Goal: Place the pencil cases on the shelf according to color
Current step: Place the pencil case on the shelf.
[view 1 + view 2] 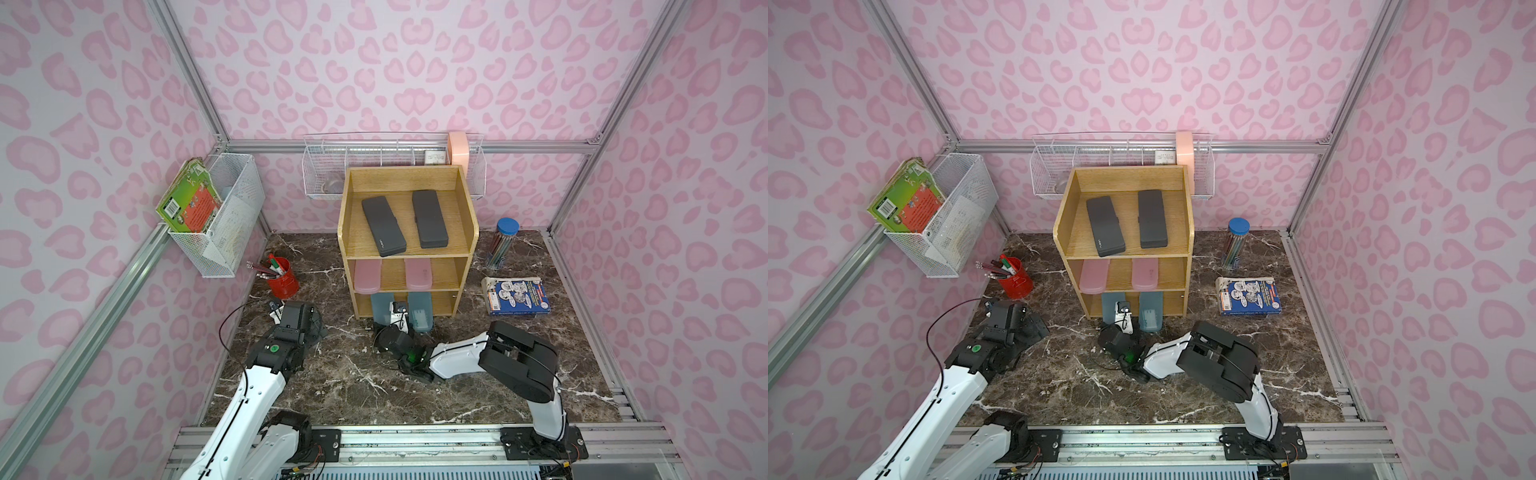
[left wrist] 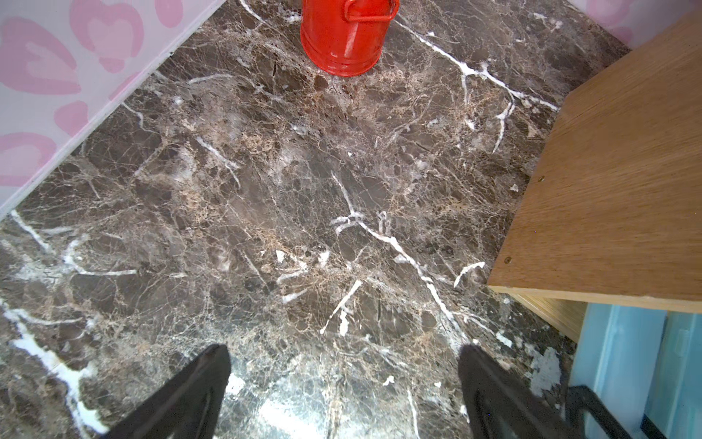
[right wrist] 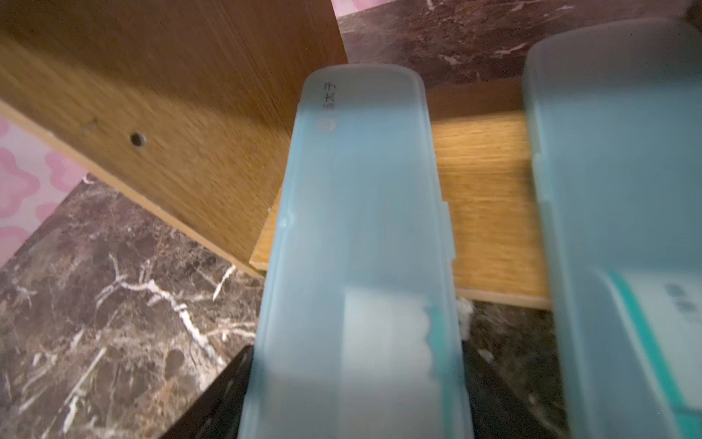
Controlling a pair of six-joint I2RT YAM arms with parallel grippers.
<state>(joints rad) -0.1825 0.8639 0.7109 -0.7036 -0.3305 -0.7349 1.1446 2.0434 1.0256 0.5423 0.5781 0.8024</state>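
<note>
Right wrist view: the right gripper (image 3: 356, 346) clamps one teal-blue pencil case (image 3: 361, 228), far end inside the bottom tier of the shelf (image 3: 152, 95), beside the second teal-blue case (image 3: 607, 171). The left gripper (image 2: 342, 349) spreads its fingers wide over the marble tabletop (image 2: 304, 190), holding nothing. On top lie black cases (image 1: 383, 226), mid-tier pink cases (image 1: 368, 274).

Pale pink walls (image 1: 415, 62) patterned with darker pink leopard-style spots. Dark brown marble tabletop (image 1: 353, 382) with white veins. Light oak shelf (image 1: 467, 270). Two matte black cases (image 1: 383, 225), two translucent pink cases (image 1: 368, 275), two translucent teal cases (image 1: 420, 318). Glossy red cup (image 1: 284, 282). White wire baskets (image 1: 232, 208).
</note>
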